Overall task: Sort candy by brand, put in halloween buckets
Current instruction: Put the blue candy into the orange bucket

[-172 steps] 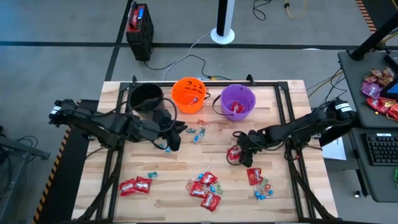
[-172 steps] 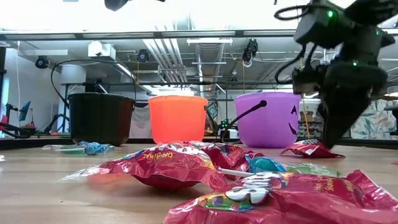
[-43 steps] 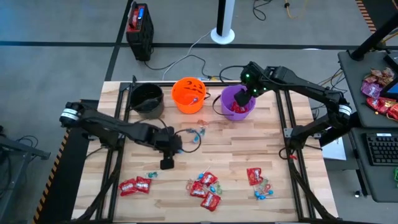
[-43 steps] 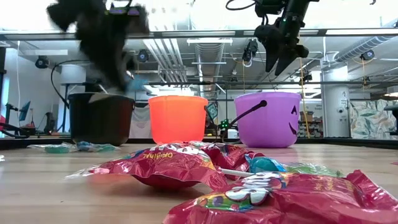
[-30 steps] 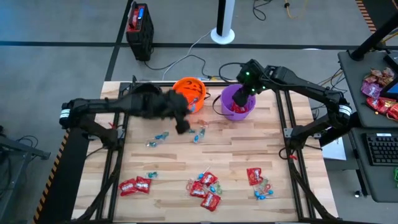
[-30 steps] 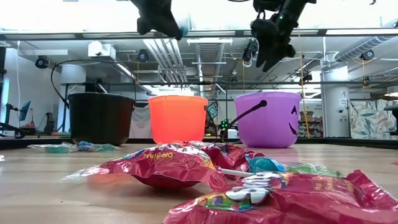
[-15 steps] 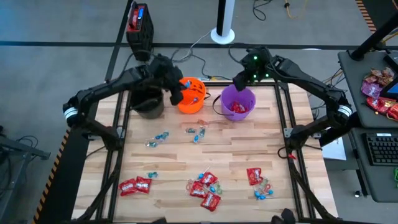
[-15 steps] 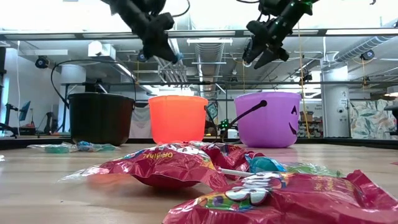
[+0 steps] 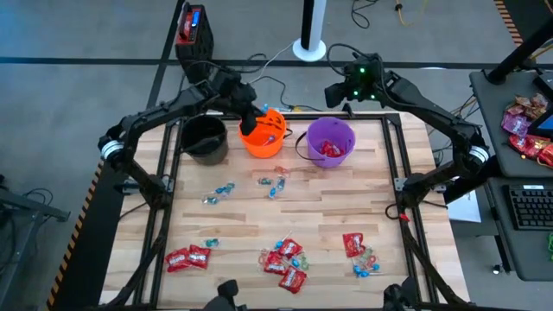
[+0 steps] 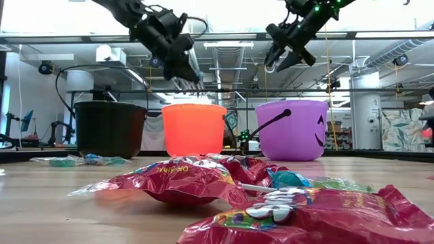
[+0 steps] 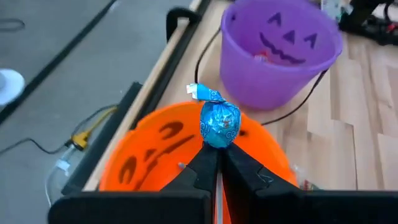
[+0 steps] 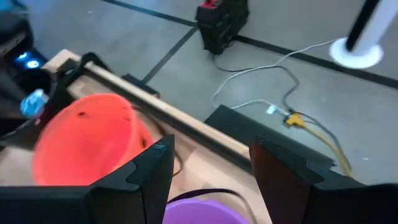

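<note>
Blue candy (image 11: 219, 123) pinched in left pincer (image 11: 216, 151) — above orange bucket (image 11: 186, 155); right pincer (image 12: 208, 168) open.

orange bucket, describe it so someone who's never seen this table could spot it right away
Look along the far edge of the wooden table, where three small buckets stand in a row. The orange bucket is the middle one, between the black bucket and the purple bucket. It alone is bright orange with a black pumpkin face.
</note>
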Tool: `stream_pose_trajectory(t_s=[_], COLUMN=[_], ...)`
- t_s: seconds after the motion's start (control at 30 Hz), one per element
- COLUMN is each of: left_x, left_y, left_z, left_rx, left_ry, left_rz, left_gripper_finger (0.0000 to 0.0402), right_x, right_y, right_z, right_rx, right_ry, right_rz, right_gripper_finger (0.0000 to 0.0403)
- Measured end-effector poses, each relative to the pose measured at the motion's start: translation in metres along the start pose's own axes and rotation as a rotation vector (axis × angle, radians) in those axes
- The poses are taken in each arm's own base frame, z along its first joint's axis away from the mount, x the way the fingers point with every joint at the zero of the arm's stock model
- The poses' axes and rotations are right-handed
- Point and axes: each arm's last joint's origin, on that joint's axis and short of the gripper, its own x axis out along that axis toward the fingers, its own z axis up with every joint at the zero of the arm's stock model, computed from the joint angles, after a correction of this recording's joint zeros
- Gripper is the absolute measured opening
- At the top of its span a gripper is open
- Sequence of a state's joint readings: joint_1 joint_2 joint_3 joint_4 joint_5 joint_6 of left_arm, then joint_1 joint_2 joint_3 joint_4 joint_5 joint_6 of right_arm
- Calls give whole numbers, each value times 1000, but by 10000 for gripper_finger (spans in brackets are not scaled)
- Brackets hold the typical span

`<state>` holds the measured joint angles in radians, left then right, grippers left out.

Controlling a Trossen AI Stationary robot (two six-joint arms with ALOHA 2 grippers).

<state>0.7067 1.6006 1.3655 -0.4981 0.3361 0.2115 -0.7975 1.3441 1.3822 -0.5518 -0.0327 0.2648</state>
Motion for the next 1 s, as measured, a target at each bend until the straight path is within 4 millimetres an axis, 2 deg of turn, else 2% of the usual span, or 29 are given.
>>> stream_pose_trajectory(t_s=[0.23, 0.57, 0.73, 1.0], left_x=[22, 21, 22, 22], left_y=[6, 4, 5, 3], left_z=[-10, -7, -9, -10], left_rx=[38, 37, 30, 16], left_ry=[62, 57, 92, 106], left_rz=[-12, -46, 9, 6], left_gripper_finger=[0, 0, 4, 35], right_x=[4, 14, 15, 15], right_y=[-4, -9, -9, -8], right_z=[-3, -19, -16, -15], right_rx=[-38, -7, -48, -41], right_ry=[-14, 27, -9, -15], right_rz=[-90, -117, -107, -91], right_gripper_finger=[201, 201, 201, 201])
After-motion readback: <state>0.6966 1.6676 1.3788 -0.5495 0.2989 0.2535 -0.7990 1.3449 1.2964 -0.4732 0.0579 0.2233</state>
